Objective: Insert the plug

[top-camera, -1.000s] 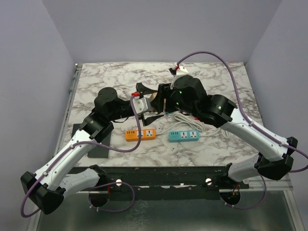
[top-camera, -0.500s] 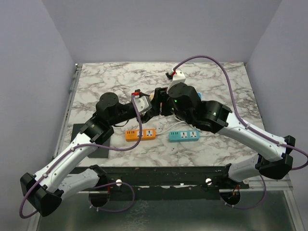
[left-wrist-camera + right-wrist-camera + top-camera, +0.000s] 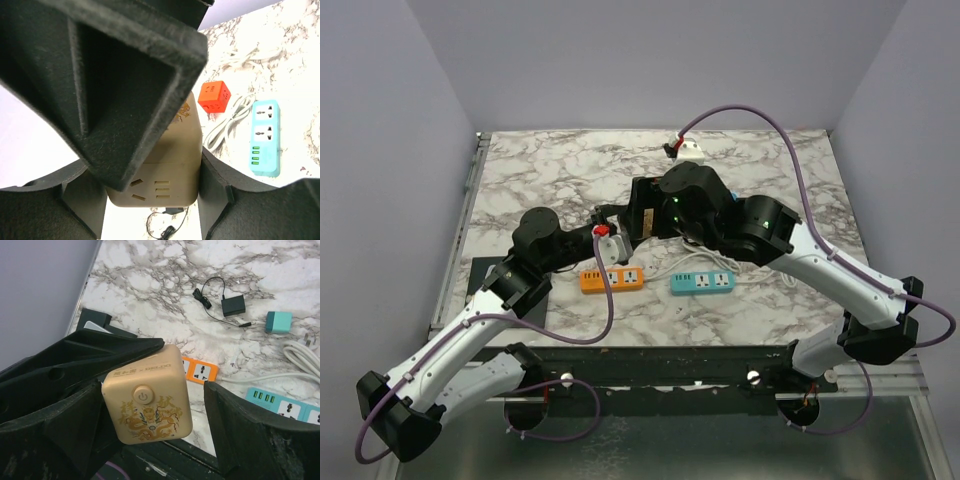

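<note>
A beige cube socket (image 3: 147, 400) with a gold dragon print and a power button hangs above the table. My left gripper (image 3: 150, 187) is shut on it, a finger (image 3: 225, 200) pressed against each side; its slotted face (image 3: 150, 192) points at the camera. My right gripper (image 3: 152, 390) stands open around the same cube, with a clear gap at its right finger (image 3: 250, 435). In the top view both grippers meet at mid-table (image 3: 623, 228) and hide the cube. A white cable (image 3: 300, 352) with its plug (image 3: 308, 341) lies on the marble.
An orange power strip (image 3: 613, 279) and a teal power strip (image 3: 702, 283) lie side by side near the front. A black adapter (image 3: 233, 305) with a thin lead, a small teal cube (image 3: 278, 321) and a red cube (image 3: 215, 97) sit farther back. A black pad (image 3: 525, 295) lies front left.
My left gripper has closed on the beige cube, and my right gripper has then opened off it. Both wrists have shifted slightly left, the left one also toward the front.
</note>
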Available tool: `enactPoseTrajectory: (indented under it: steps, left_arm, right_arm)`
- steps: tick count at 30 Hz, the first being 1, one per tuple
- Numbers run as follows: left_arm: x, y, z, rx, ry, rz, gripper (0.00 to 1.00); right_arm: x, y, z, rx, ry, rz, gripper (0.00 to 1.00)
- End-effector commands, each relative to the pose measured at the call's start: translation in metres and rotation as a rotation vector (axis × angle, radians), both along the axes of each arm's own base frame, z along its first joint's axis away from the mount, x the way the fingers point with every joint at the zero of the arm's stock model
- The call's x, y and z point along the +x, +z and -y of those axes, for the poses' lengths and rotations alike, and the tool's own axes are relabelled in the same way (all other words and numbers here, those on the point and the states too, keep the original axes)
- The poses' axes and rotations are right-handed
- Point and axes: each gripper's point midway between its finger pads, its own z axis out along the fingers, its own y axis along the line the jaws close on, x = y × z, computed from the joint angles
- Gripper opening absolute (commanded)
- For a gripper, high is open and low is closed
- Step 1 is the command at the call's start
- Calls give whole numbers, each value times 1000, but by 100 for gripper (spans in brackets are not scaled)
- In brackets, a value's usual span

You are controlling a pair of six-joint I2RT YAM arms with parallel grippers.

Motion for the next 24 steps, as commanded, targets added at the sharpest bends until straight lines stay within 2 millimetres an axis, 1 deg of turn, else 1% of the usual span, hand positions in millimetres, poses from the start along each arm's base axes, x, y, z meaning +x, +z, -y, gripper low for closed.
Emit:
enactPoseTrajectory:
  steps: [1, 3, 6, 10, 12, 13, 15, 16, 17, 18, 19, 20, 21, 24]
  left_arm:
    - [-8, 14, 1, -11, -41, 102, 0]
    - [-8, 14, 1, -12, -40, 102, 0]
    - [-9, 14, 2, -11, -48, 102, 0]
    - [-10, 12, 3, -3, -53, 107, 0]
    - [-8, 10, 3, 4, -46, 108, 0]
    - [-7, 9, 2, 11, -45, 110, 0]
    - [-7, 5, 3, 25, -45, 111, 0]
    - [-5, 3, 2, 29, -41, 107, 13]
    - [-4, 2, 2, 29, -33, 98, 44]
    - [-2, 0, 2, 26, -21, 77, 71]
    - [0, -3, 1, 25, -6, 53, 94]
    - [4, -6, 1, 24, 16, 28, 99]
    - [7, -11, 0, 29, 31, 0, 99]
    - [10, -35, -3, 126, 47, -73, 99]
  right_arm:
    - [-8, -14, 7, -36, -13, -58, 85]
    - [-8, -13, 7, -34, -8, -55, 81]
    - [-6, -17, 3, -57, 0, -60, 77]
    - [-4, -22, -6, -87, 19, -69, 64]
    - [-4, -26, -9, -102, 30, -77, 60]
    - [-4, -28, -9, -113, 32, -81, 55]
    - [-4, -32, -4, -142, 23, -85, 39]
    - [-3, -34, 1, -162, 10, -84, 31]
    - [-3, -35, 8, -183, -10, -85, 23]
    - [-2, -36, 17, -208, -33, -88, 13]
    - [0, -37, 29, -231, -63, -92, 5]
    - [2, -38, 43, -253, -96, -104, 1]
    - [5, -40, 57, -270, -124, -118, 1]
    - [14, -53, 102, -292, -176, -187, 1]
